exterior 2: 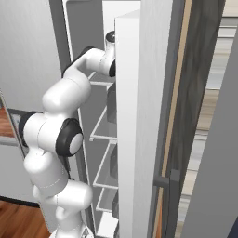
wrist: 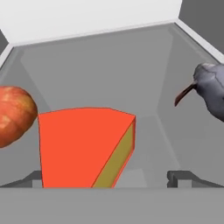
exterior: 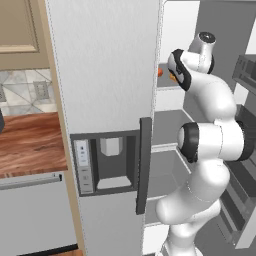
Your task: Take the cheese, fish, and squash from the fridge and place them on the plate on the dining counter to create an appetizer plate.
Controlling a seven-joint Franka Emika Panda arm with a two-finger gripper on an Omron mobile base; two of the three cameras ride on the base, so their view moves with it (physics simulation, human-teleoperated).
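Progress looks early: the fridge [exterior: 107,75] has one door swung wide and the arm reaches onto an upper shelf, yet all three foods remain inside, so nothing has gone to the plate on the dining counter. In the hand view the cheese [wrist: 83,146], a wedge with a broad red-orange face and a yellow cut side, lies straight ahead on the grey shelf; the squash [wrist: 13,114] sits just beside it on one side, and the fish [wrist: 210,89], grey with a thin reddish spike, lies well apart on the other. An orange glimpse of the food shows past the wrist in the left base view. The gripper [wrist: 111,180] is spread to its widest, its two dark fingertips [wrist: 181,178] standing either side of the wedge's near end, holding nothing; whether they touch the cheese I cannot tell. By my judgement the cheese is the first pick, with three carries left.
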